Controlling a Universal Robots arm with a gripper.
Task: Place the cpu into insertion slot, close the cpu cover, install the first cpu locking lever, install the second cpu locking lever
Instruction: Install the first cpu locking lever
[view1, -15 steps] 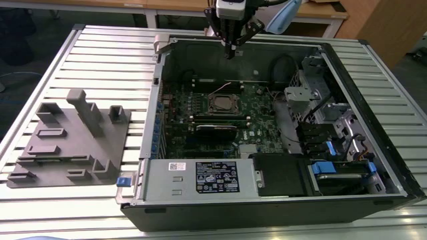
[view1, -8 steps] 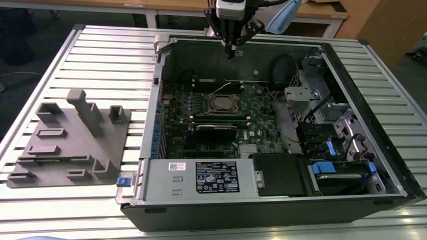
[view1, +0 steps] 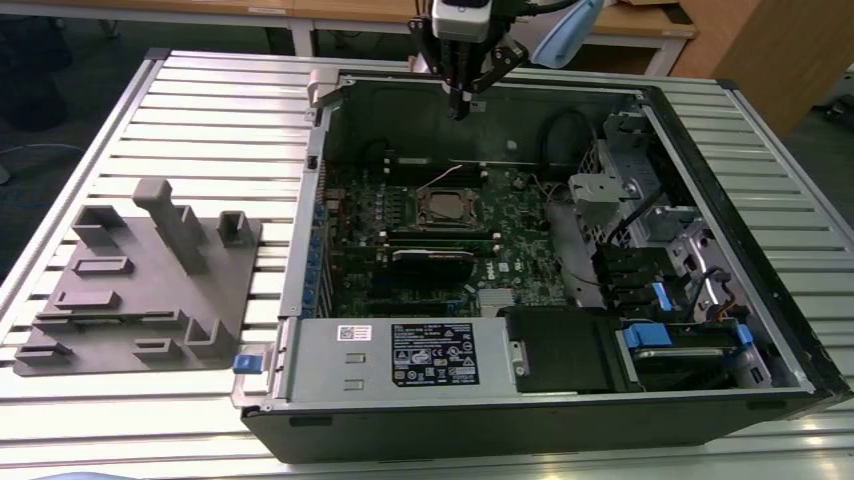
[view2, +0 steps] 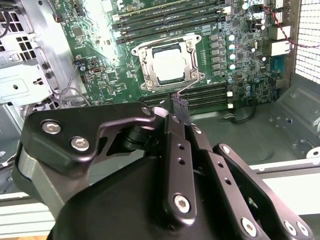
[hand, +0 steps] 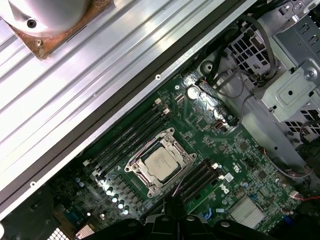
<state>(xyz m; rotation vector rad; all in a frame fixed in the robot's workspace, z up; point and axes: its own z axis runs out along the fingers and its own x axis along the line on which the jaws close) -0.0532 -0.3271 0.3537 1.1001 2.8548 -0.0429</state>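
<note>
Slatted metal table (view1: 200, 110) — computer case (view1: 534, 435), grey fixture (view1: 134, 290)

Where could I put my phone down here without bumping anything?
The ribbed table is bare at the exterior view's upper left, beyond the grey fixture block, and along the computer case on the exterior view's right. Between block and case there is just a narrow strip. Inside the case it is crowded: motherboard, cables, drive bays, with the gripper above.

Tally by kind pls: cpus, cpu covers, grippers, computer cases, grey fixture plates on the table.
cpu: 1
cpu cover: 1
gripper: 1
computer case: 1
grey fixture plate: 1
Total: 5
</note>
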